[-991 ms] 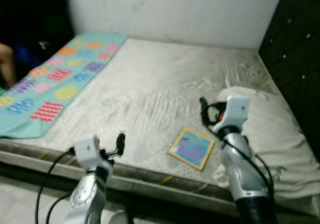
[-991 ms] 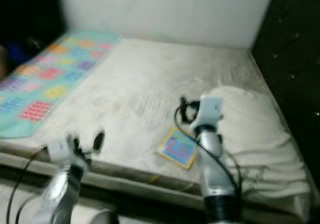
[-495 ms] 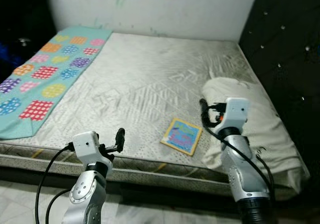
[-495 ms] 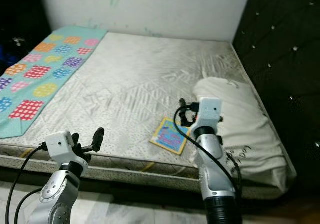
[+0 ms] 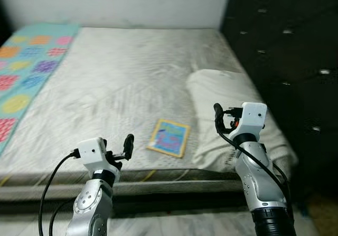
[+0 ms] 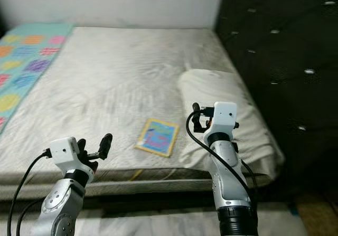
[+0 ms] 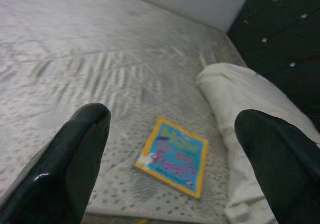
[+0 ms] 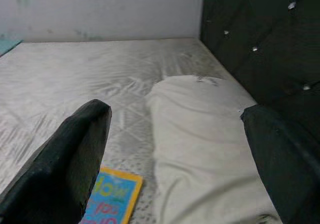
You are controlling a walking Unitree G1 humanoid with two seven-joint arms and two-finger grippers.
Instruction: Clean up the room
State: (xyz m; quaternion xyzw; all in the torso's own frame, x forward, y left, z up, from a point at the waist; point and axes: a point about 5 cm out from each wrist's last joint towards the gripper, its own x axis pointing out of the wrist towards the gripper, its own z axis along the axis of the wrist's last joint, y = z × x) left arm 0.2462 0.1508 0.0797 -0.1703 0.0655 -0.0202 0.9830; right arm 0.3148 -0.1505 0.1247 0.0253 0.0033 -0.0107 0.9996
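A thin picture book with a yellow border and blue cover lies flat on the grey mattress, close to its front edge. A white pillow lies just right of the book, against the headboard side. My left gripper hovers open over the mattress's front edge, left of the book; the left wrist view shows the book between its spread fingers. My right gripper is held open above the pillow's front part, and in the right wrist view the pillow lies ahead of it.
A turquoise blanket with coloured patches covers the mattress's left side. A dark tufted headboard rises on the right and a pale wall stands behind the bed. The bed frame's edge runs across in front of me.
The camera has swung to the right, so the bed and blanket slid left in view and more headboard shows. Both arms keep their pose; book and pillow lie as before.
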